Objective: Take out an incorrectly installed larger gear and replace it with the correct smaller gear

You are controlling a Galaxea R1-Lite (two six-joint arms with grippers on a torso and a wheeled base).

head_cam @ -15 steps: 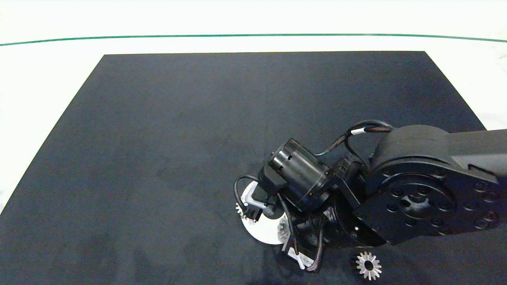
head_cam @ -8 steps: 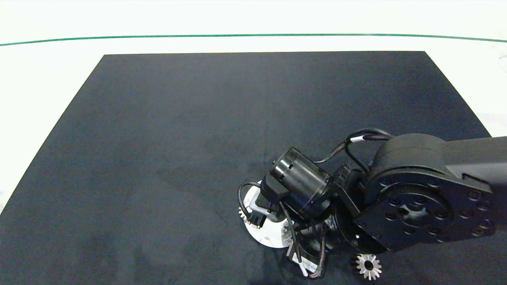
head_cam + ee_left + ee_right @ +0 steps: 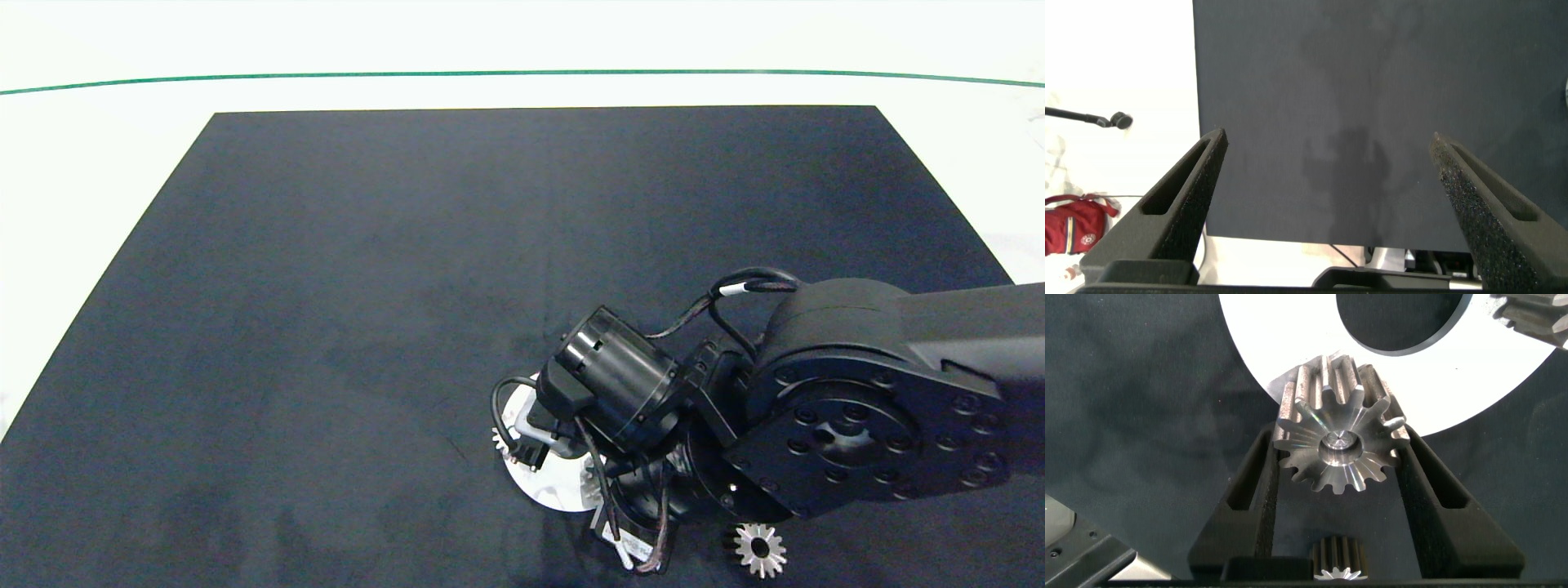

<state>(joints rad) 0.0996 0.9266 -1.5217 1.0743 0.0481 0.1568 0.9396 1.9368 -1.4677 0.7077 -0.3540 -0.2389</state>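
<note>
In the right wrist view the smaller gear (image 3: 1337,445), silver with close-set blunt teeth, sits on a pin at the rim of a white disc (image 3: 1290,343). My right gripper (image 3: 1337,449) is shut on it, one dark finger against each side of the teeth. From the head view only the right arm (image 3: 824,408) shows over the disc (image 3: 555,486), hiding the fingers. The larger gear (image 3: 760,550), star-like with pointed teeth, lies loose on the black mat near the front edge, just beside the arm. My left gripper (image 3: 1327,155) hangs open over bare mat, holding nothing.
A finer-toothed gear (image 3: 500,441) sits at the disc's left edge, and another gear (image 3: 1535,314) shows across the disc's dark centre hole. The black mat (image 3: 367,286) lies on a white table; its near edge and a red object (image 3: 1069,224) appear in the left wrist view.
The right arm has shifted slightly toward the front edge and lower over the disc. The larger gear itself has not moved.
</note>
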